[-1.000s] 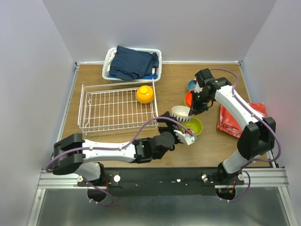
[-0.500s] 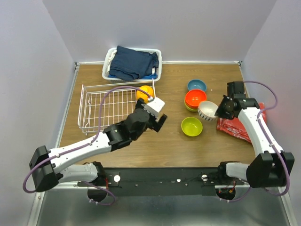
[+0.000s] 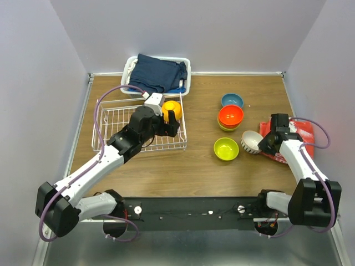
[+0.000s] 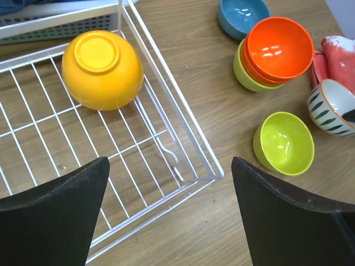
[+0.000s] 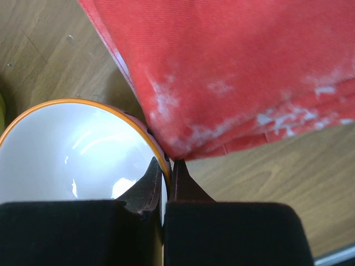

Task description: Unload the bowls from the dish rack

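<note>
The white wire dish rack (image 3: 138, 151) lies at the table's left. One orange-yellow bowl (image 3: 171, 110) sits upside down in its far right corner (image 4: 102, 69). My left gripper (image 3: 166, 125) hovers open over the rack's near right corner (image 4: 169, 159), short of that bowl, with nothing between its fingers. My right gripper (image 3: 265, 142) is shut on the rim of the white ribbed bowl (image 3: 251, 142), which is tilted against the red cloth (image 5: 249, 72); one finger is inside the rim (image 5: 169, 166). A blue bowl (image 3: 232, 101), a red-orange bowl (image 3: 231, 116) stacked on a lime-green one, and a lone lime-green bowl (image 3: 226, 149) stand on the table.
A white plastic basket with dark blue cloth (image 3: 156, 75) stands behind the rack. The folded red cloth (image 3: 291, 138) lies by the right edge. Grey walls close in the table at the back and on both sides.
My left arm has swung from the table's middle back over the rack's right end. My right arm carried the white bowl from beside the stack rightward to the red cloth.
</note>
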`<state>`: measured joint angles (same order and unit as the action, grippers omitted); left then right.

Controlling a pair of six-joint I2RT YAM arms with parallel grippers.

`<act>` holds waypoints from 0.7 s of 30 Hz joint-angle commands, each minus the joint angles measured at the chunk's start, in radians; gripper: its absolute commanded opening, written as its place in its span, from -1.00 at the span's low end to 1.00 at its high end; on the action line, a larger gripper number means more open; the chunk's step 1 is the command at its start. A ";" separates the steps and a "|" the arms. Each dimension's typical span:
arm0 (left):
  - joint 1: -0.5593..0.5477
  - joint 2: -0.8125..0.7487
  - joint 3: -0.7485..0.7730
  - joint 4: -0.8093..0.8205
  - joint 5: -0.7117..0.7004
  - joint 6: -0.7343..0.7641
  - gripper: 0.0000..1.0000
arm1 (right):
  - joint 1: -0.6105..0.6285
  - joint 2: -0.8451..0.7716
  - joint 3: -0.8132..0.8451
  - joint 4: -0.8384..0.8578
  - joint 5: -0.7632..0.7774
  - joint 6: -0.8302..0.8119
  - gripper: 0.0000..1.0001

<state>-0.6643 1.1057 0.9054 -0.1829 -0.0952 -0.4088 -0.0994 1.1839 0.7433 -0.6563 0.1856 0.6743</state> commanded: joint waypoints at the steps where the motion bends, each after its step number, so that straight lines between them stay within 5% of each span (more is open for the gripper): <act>1: 0.040 0.014 0.010 -0.027 0.094 -0.061 0.98 | -0.005 0.036 -0.031 0.164 -0.084 -0.042 -0.99; 12: 0.084 0.060 0.026 -0.058 0.083 -0.058 0.98 | 0.070 0.037 -0.163 0.290 -0.322 -0.074 -0.99; 21: 0.124 0.098 0.047 -0.066 0.068 -0.114 0.98 | 0.168 0.020 -0.133 0.291 -0.157 -0.062 -0.99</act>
<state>-0.5705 1.1919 0.9108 -0.2348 -0.0292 -0.4721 0.0593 1.2236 0.5804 -0.3992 -0.0753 0.6010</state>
